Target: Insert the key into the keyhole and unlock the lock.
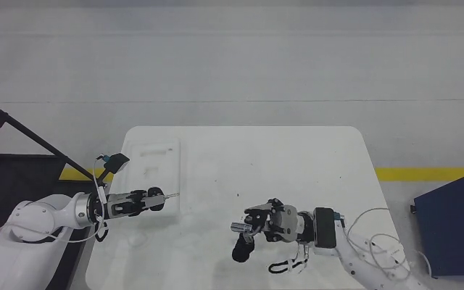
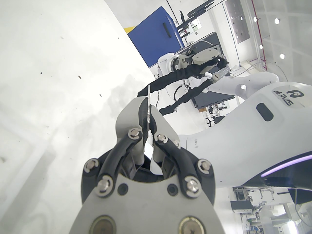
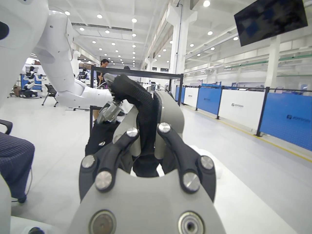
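My left gripper (image 1: 158, 197) hovers over the table's left side, shut on a thin metal key (image 1: 171, 196) whose blade points toward the right arm. In the left wrist view the key (image 2: 148, 103) stands edge-on between the fingertips of that gripper (image 2: 146, 109). My right gripper (image 1: 255, 220) is over the table's front middle, shut on the black fabric-sleeved cable (image 3: 143, 108) of a cable lock. The lock's metal cylinder (image 1: 239, 228) sticks out toward the key, with a gap between them. Its keyhole end (image 2: 216, 75) faces the left wrist camera. The cylinder (image 3: 109, 112) hangs beside the right fingers.
A white tray (image 1: 156, 165) lies on the white table (image 1: 304, 167) at the back left, just beyond the key. The cable's loose end (image 1: 241, 251) hangs in the air, and a loop (image 1: 287, 267) of my right arm's own wiring hangs near the front edge. A blue cabinet (image 1: 442, 226) stands off the right.
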{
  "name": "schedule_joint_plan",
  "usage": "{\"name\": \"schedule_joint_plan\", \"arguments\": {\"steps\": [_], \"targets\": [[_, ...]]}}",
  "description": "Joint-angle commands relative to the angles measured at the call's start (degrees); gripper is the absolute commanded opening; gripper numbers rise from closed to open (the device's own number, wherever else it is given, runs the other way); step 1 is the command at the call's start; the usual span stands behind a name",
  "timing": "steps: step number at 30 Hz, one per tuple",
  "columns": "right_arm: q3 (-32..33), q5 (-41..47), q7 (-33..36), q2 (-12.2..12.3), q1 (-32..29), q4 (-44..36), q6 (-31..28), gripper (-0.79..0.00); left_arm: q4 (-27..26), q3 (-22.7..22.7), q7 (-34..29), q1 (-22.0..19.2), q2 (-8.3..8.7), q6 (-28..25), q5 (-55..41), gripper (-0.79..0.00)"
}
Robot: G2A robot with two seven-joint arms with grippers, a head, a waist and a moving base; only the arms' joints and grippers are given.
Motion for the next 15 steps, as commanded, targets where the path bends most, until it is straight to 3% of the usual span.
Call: {"name": "schedule_joint_plan", "arguments": {"steps": [1, 7, 15], "targets": [[-1.4, 1.97, 2.1, -1.08, 1.46, 1.42, -0.94, -0.785, 0.0, 0.0, 0.0, 0.0, 0.0, 0.0, 0.0, -0.785], [-5.79, 10.66, 6.56, -5.36, 6.06, 6.8, -4.47, -0.785, 0.0, 0.0, 0.0, 0.0, 0.0, 0.0, 0.0, -0.785], [-7.74, 21.97, 5.78, -9.38, 7.32, 13.08, -8.76, -0.785, 0.0, 0.0, 0.0, 0.0, 0.0, 0.0, 0.0, -0.785]]}}
